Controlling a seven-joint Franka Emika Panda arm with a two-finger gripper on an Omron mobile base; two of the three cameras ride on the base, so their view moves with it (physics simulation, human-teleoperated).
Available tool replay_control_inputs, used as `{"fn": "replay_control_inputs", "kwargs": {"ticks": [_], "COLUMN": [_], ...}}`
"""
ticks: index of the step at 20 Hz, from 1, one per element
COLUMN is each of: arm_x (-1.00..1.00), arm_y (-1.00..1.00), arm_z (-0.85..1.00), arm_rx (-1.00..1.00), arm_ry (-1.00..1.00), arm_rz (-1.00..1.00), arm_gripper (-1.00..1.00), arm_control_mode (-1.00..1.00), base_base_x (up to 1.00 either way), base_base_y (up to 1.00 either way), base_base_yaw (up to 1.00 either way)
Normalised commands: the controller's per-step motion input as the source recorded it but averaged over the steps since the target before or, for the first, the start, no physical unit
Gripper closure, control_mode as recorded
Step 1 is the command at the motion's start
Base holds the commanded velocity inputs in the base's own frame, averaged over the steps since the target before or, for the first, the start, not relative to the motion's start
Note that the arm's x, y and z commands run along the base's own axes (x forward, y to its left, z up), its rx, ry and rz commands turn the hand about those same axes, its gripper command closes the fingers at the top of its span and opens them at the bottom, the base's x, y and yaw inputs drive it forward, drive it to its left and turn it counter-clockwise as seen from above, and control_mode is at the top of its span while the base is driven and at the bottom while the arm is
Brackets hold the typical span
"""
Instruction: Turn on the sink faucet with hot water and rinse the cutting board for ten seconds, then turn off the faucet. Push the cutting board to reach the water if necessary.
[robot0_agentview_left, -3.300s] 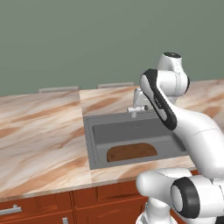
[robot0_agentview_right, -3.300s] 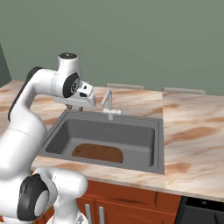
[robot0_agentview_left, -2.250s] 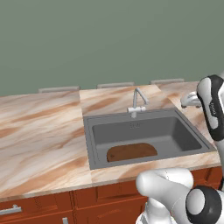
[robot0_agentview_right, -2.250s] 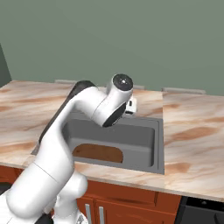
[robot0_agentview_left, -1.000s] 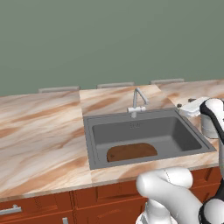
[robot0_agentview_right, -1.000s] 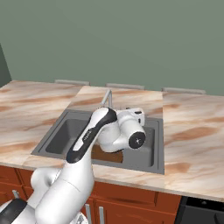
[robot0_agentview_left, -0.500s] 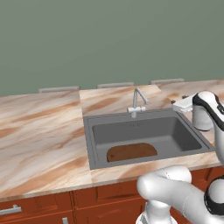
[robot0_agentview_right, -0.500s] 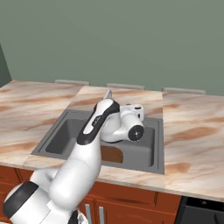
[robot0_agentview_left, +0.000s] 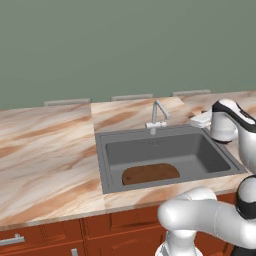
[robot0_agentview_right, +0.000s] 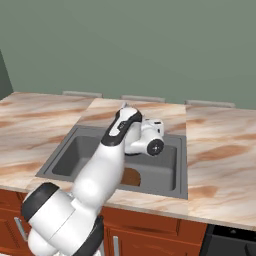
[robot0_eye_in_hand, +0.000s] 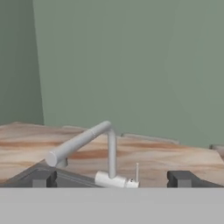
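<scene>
The faucet (robot0_eye_in_hand: 101, 148) stood at the sink's (robot0_agentview_left: 107, 167) back rim, just ahead of the gripper (robot0_eye_in_hand: 111, 179) — fingers (robot0_eye_in_hand: 43, 178) spread apart, holding nothing. The cutting board (robot0_agentview_left: 150, 173) lay along the basin's front edge. Since half a second before, the hand had edged closer to the faucet — the board stayed put.

the sink faucet (robot0_agentview_left: 157, 116) is pale grey metal, the sink (robot0_agentview_left: 112, 152) a flat dark grey. the cutting board (robot0_agentview_left: 150, 173) is dark brown; the counter (robot0_agentview_left: 47, 150) is tan stone with rusty marbled streaks, against a plain dull green wall (robot0_agentview_left: 125, 45).
</scene>
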Motion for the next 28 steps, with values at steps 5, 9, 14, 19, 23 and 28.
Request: {"fn": "replay_control_inputs", "kwargs": {"ticks": [5, 9, 14, 19, 23, 28], "arm_x": [0.41, 0.21, 0.1, 0.11, 0.1, 0.13], "arm_y": [0.05, 0.06, -0.02, 0.0, 0.0, 0.0], "arm_z": [-0.18, -0.17, -0.18, -0.29, -0.31, -0.3], "arm_rx": [0.0, 0.0, 0.0, 0.0, 0.0, 0.0], "arm_ry": [0.03, 0.02, 0.02, 0.01, 0.0, 0.0], "arm_rz": [0.0, 0.01, 0.01, 0.0, 0.0, 0.0], "arm_gripper": [-1.0, -1.0, -1.0, -1.0, -1.0, -1.0], "arm_control_mode": [-1.0, -1.0, -1.0, -1.0, -1.0, -1.0], "base_base_x": [0.0, 0.0, 0.0, 0.0, 0.0, 0.0], "base_base_y": [0.0, 0.0, 0.0, 0.0, 0.0, 0.0], "base_base_yaw": [0.0, 0.0, 0.0, 0.0, 0.0, 0.0]}}
